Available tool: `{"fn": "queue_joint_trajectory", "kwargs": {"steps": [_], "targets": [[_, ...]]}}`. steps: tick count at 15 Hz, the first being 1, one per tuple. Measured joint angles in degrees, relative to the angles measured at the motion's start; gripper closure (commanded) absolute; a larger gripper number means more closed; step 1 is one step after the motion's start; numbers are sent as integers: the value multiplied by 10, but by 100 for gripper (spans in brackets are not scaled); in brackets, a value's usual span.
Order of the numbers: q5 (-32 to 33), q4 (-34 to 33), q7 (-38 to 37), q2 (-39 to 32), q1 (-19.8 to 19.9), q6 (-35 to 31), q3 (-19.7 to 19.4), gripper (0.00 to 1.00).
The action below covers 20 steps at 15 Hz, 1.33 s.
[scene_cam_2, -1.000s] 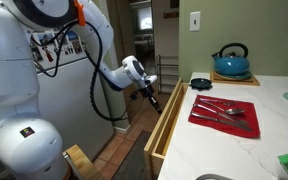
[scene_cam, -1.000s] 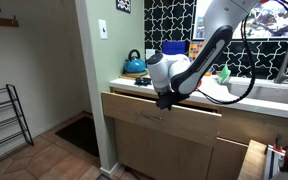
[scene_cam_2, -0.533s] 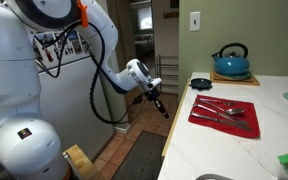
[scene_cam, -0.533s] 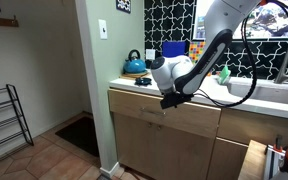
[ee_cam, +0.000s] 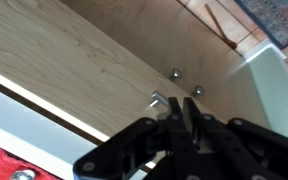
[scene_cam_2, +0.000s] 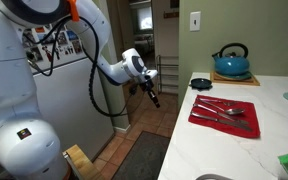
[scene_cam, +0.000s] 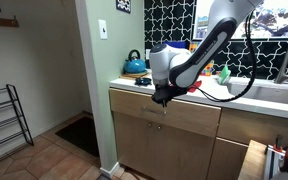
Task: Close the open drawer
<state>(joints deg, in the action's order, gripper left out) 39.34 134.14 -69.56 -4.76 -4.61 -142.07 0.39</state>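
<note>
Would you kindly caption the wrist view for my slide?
The gripper at the small metal handle of the light-wood drawer front.

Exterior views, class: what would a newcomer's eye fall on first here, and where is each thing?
The big white robot arm dominates, reaching down so its gripper sits at the tan drawer front just under the countertop; the drawer looks pushed in. On top, a bright blue kettle stands at the back, with a red mat holding silverware in front of it.
</note>
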Motion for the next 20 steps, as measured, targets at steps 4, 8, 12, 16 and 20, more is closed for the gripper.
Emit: {"fn": "queue_joint_trajectory", "kwargs": {"steps": [4,8,12,16,20], "targets": [[-170,17,183,59,-2,-8,23,26],[-302,19,360,120,-29,42,22,0],[-367,16,520,196,-34,170,-8,0],[-368,10,614,264,12,276,-15,0],[-368,9,660,309,34,318,-26,0]]}}
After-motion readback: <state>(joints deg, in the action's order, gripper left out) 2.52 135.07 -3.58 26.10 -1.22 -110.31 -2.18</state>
